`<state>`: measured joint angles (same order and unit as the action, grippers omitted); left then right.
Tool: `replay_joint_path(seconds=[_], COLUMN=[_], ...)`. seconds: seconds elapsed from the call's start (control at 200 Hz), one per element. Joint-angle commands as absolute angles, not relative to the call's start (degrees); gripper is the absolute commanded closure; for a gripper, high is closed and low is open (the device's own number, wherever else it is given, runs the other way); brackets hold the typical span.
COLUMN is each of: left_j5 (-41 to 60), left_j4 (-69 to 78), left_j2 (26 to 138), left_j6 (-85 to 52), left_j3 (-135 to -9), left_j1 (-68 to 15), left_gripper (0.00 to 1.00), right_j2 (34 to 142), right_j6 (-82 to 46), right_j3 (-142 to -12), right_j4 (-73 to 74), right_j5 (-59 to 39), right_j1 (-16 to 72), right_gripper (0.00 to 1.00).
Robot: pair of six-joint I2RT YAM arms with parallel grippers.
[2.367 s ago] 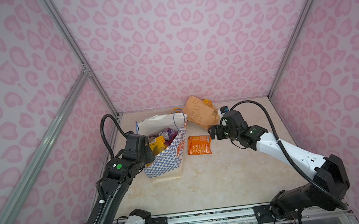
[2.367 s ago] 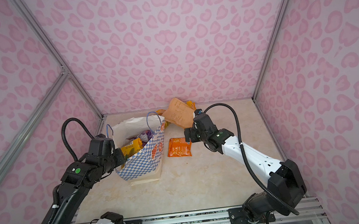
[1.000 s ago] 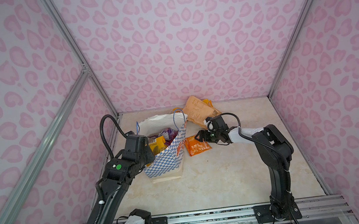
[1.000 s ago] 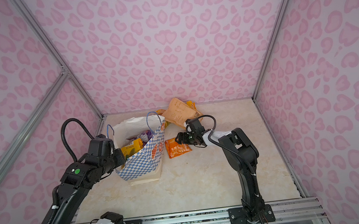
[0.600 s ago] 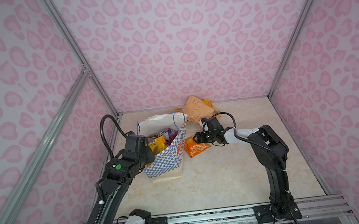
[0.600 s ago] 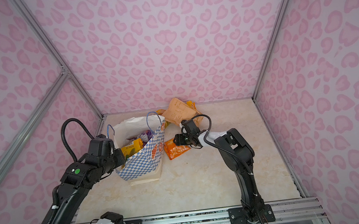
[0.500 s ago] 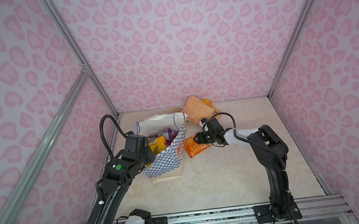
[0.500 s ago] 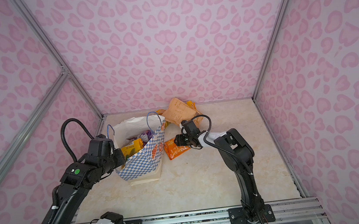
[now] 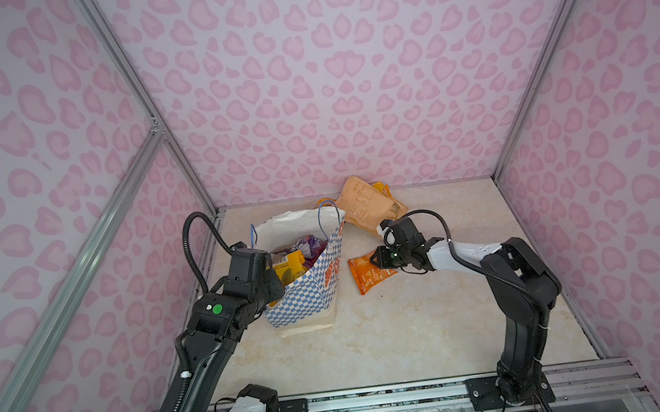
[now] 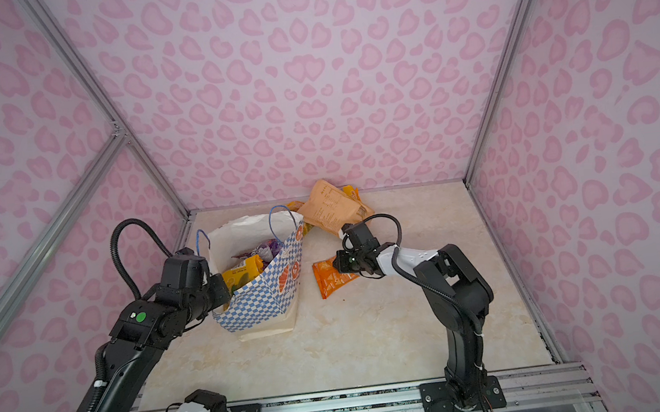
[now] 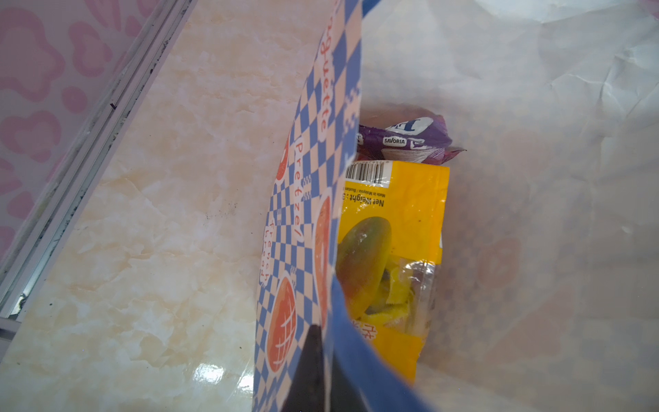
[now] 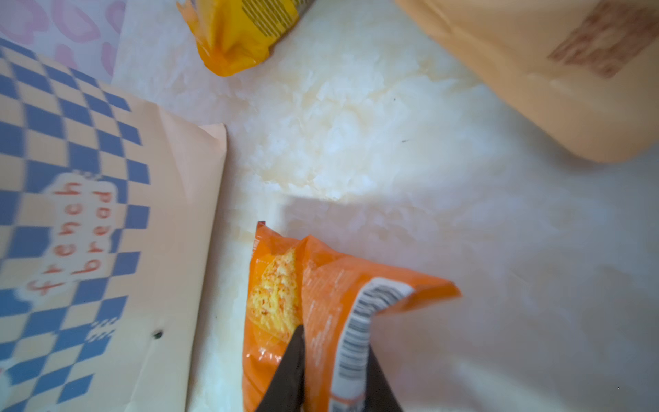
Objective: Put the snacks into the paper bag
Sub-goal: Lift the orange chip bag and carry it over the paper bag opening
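Note:
The paper bag stands open at the left of the table, blue-and-white checkered with blue cord handles. My left gripper is shut on the bag's near rim and holds it open. Inside lie a yellow packet and a purple packet. An orange packet lies just right of the bag. My right gripper is closing on a raised fold of it. The tan pouch leans by the back wall.
A yellow-orange packet lies behind the tan pouch. Pink patterned walls close in on three sides, with an aluminium frame rail on the left. A metal base rail runs along the front edge.
My right gripper came down low to the orange packet, turned it a little and is closing on it. The left arm and the bag have not moved.

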<state>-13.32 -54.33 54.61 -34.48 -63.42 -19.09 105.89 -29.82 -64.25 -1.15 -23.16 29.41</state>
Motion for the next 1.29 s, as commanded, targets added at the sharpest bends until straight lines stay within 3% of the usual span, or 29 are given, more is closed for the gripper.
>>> replay_joint_path(seconds=[0.0, 0.295, 0.57, 0.945, 1.29], left_j5=[-13.10, -12.54, -10.81, -10.15, -10.06], left_j4=[-54.49, -54.49, -54.32, -54.45, -54.92], left_j2=[54.32, 53.97, 53.74, 53.11, 52.57], left_j6=[-34.65, -34.47, -34.66, -34.89, -34.81], left_j3=[-63.19, -63.32, -63.81, -63.11, -62.93], left_j1=[-19.03, -18.99, -18.99, -18.99, -18.99], left_gripper=[0.96, 0.96, 0.96, 0.96, 0.96], right_j2=[100.91, 80.64, 71.57, 83.69, 102.21], right_j6=[-29.82, -27.09, -22.17, -14.78, -13.03], right_j3=[-62.63, -66.22, -78.37, -99.91, -119.57], right_j4=[-3.04, -13.30, -16.08, -16.87, -22.94], right_j5=[-23.36, -15.92, -3.34, 1.48, 0.82], right_j1=[29.03, 30.71, 42.47, 54.03, 56.43], right_gripper=[0.81, 0.85, 0.89, 0.89, 0.91])
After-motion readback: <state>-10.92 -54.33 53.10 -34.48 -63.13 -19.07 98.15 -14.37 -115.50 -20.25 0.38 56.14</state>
